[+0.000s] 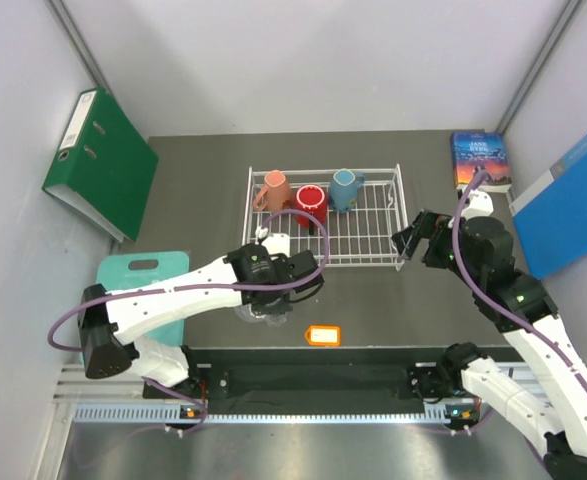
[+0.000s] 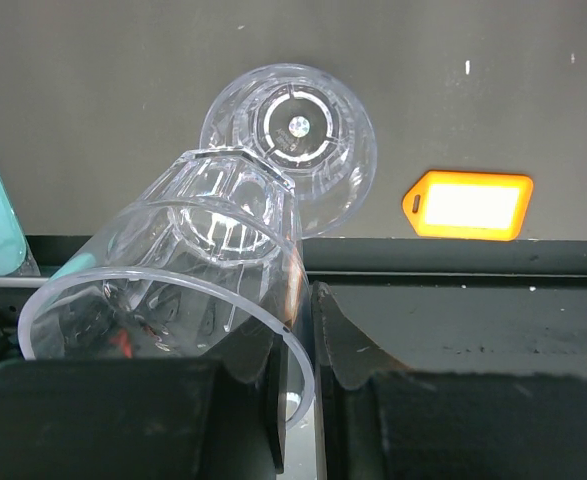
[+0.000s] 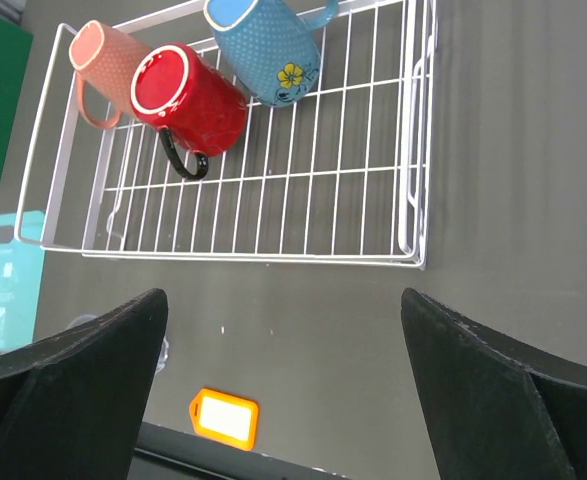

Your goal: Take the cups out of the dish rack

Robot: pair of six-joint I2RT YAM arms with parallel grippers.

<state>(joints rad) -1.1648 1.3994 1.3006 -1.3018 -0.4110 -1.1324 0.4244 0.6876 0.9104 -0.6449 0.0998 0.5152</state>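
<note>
My left gripper (image 2: 298,350) has jaws clamped on the rim of the glass tumbler (image 2: 193,240), right gripper (image 3: 283,310) jaws wide apart; I'd go easy, it's light, slick, breakable.

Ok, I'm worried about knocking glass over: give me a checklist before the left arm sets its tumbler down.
1. Grip: the left gripper is shut on the wall of the held tumbler: ok.
2. Gap to the second tumbler standing on the table: cannot tell, they overlap in the wrist view.
3. The orange tag lies apart, off to the side: ok.
4. The right gripper is open, empty, outside the dish rack: ok.
5. Rack unloaded: not ok; pink mug, red mug and blue mug are inside.
</note>
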